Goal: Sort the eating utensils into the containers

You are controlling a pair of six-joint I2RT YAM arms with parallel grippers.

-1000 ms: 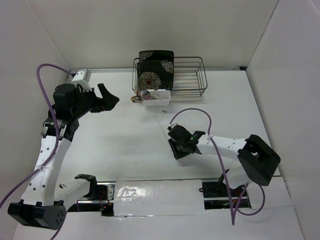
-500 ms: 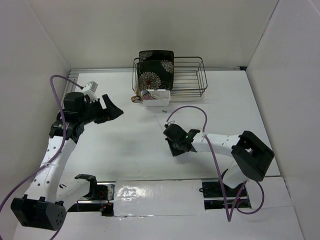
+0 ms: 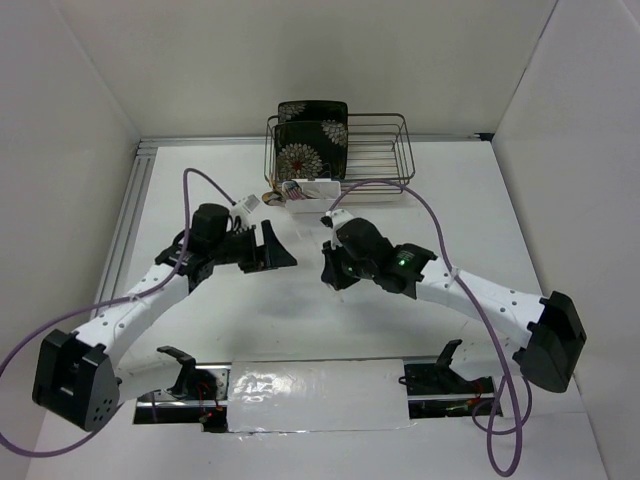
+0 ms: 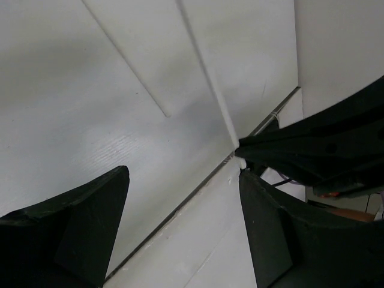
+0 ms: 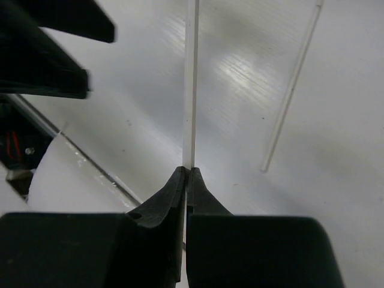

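My right gripper (image 5: 188, 171) is shut on a pale slender chopstick (image 5: 191, 90) that points straight out from the jaws, above the table. A second chopstick (image 5: 291, 90) lies flat on the table to its right. In the top view the right gripper (image 3: 330, 270) is near the table's middle, and my left gripper (image 3: 278, 250) is open and empty just to its left. The left wrist view shows its fingers spread (image 4: 183, 174) over the table. The small white tub (image 3: 313, 196) stands in front of the wire rack with some utensils in it.
The dark wire rack (image 3: 375, 150) holds a black floral plate (image 3: 312, 135) at the back middle. A small brown object (image 3: 270, 198) lies left of the tub. The right arm (image 4: 324, 150) crosses the left wrist view. White walls stand on three sides.
My left arm has swung from the far left toward the table's middle. My right gripper has moved back and left toward the tub and closed; it now stands close to the left gripper.
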